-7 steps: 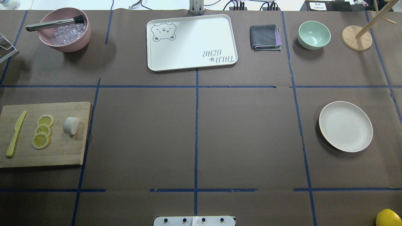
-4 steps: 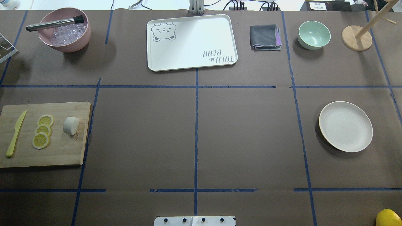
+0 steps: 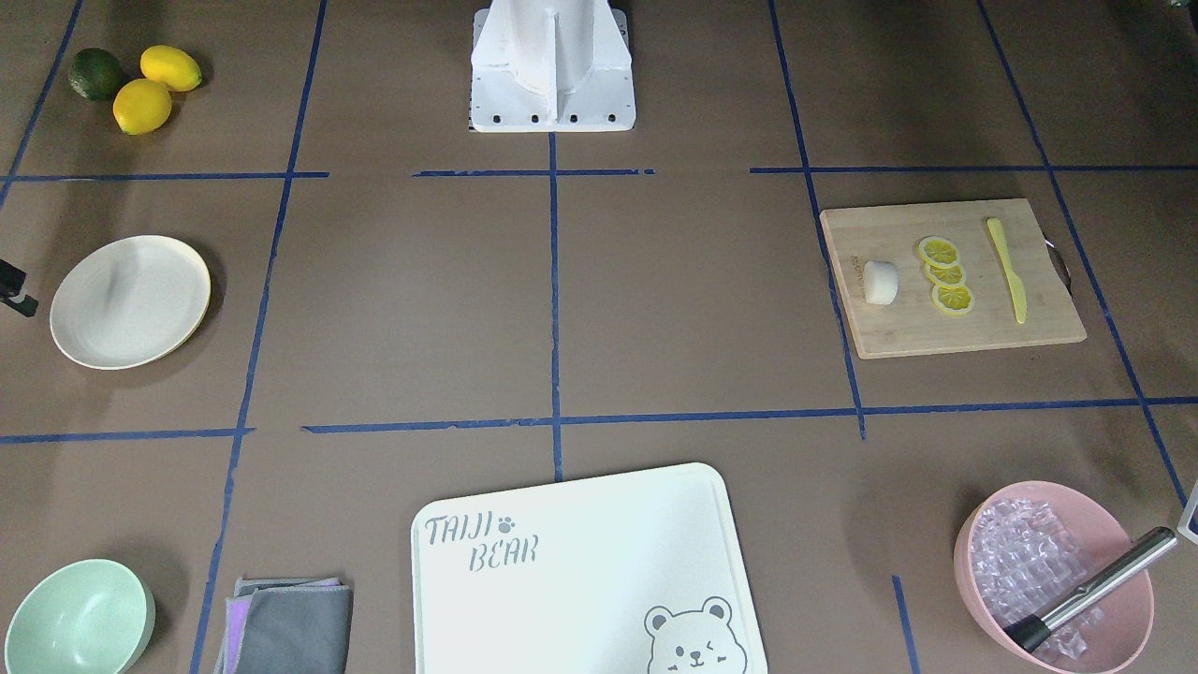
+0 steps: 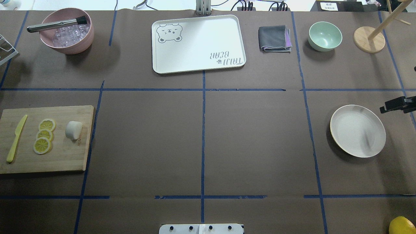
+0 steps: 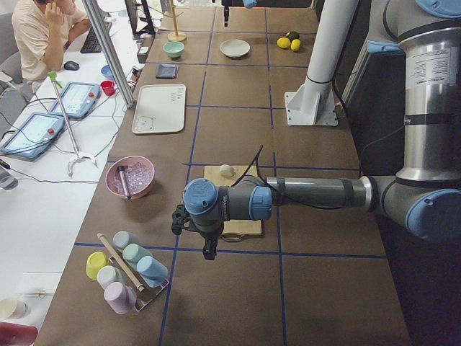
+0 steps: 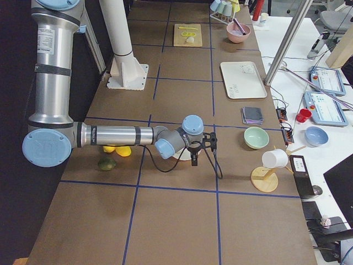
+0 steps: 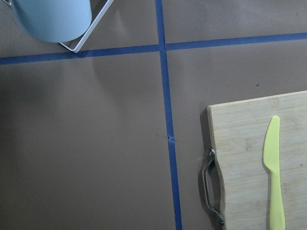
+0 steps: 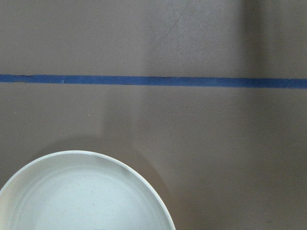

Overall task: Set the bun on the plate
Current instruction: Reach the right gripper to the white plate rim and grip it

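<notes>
The small white bun [image 4: 73, 130] lies on the right part of a wooden cutting board [image 4: 65, 156] at the table's left, beside lemon slices [image 4: 44, 135]. The round cream plate [image 4: 357, 131] rests at the right; its rim also fills the bottom of the right wrist view [image 8: 81, 191]. A black part of my right gripper [image 4: 395, 105] pokes in at the right edge, just beyond the plate's far side; whether it is open or shut I cannot tell. My left gripper [image 5: 209, 249] hangs off the board's outer end, apart from the bun, seen only from the side.
A yellow knife [image 4: 16, 138] lies on the board. Along the far edge stand a pink bowl of ice with a metal muddler, a bear-printed tray [image 4: 198, 44], a grey cloth [image 4: 274, 39], a mint bowl [image 4: 325, 35] and a wooden stand [image 4: 369, 39]. A person [image 5: 43, 36] sits beyond.
A black part of the right gripper has come into the overhead view at the right edge, and a faint shadow now falls on the plate. Bun and plate have not moved.
</notes>
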Robot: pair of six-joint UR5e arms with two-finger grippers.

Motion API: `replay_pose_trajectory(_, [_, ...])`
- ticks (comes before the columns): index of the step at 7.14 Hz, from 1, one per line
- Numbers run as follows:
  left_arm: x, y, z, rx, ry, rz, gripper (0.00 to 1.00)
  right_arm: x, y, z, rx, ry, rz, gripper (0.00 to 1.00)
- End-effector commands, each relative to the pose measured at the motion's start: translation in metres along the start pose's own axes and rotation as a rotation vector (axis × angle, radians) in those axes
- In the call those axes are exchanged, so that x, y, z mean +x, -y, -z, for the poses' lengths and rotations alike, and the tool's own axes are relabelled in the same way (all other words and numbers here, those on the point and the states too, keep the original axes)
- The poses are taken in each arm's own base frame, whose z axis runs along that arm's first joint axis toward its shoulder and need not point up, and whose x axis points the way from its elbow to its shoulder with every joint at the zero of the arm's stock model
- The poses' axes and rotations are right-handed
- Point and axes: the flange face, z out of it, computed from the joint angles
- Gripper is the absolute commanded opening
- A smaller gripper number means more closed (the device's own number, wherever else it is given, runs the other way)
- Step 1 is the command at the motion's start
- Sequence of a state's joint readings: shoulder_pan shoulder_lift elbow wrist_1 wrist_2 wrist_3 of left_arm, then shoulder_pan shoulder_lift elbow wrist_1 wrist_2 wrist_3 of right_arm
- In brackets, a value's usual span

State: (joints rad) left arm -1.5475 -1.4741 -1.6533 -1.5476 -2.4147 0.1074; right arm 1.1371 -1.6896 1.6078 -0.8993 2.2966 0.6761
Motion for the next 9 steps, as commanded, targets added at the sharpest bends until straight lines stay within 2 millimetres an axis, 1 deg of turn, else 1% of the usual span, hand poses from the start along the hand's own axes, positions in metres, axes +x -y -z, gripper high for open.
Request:
replay_pose_trajectory(1, [-0.001, 0.001, -0.001, -0.003, 0.0, 0.001, 1.0, -0.004, -0.026, -0.043, -0.016, -0.021, -0.004, 0.98])
replay_pose_trajectory(2, [-0.001, 0.0, -0.002, -0.004, 0.0, 0.002, 1.0, 0.0, -0.03, -0.045, -0.022, -0.028, -0.004, 0.91])
replay_pose_trajectory(3, [-0.001, 0.001, -0.001, -0.003, 0.0, 0.001, 1.0, 0.006, -0.037, -0.046, -0.031, -0.035, -0.012, 0.8])
replay_pose_trajectory(4, [-0.001, 0.0, -0.002, -0.005, 0.0, 0.003, 1.0, 0.008, -0.038, -0.046, -0.033, -0.036, -0.012, 0.39])
replay_pose_trajectory(5, [-0.001, 0.0, -0.002, -0.005, 0.0, 0.003, 1.0, 0.007, -0.038, -0.046, -0.035, -0.035, -0.012, 0.12])
replay_pose_trajectory(6, [-0.001, 0.0, -0.002, -0.005, 0.0, 0.003, 1.0, 0.005, -0.037, -0.045, -0.036, -0.028, -0.008, 0.01])
replay_pose_trajectory(8, [-0.001, 0.0, -0.002, -0.004, -0.002, 0.003, 1.0, -0.007, -0.031, -0.041, -0.03, -0.007, 0.004, 0.0])
replay_pose_trajectory(9, [-0.001, 0.0, -0.002, -0.005, 0.0, 0.003, 1.0, -0.032, -0.023, -0.033, -0.035, 0.042, 0.03, 0.0])
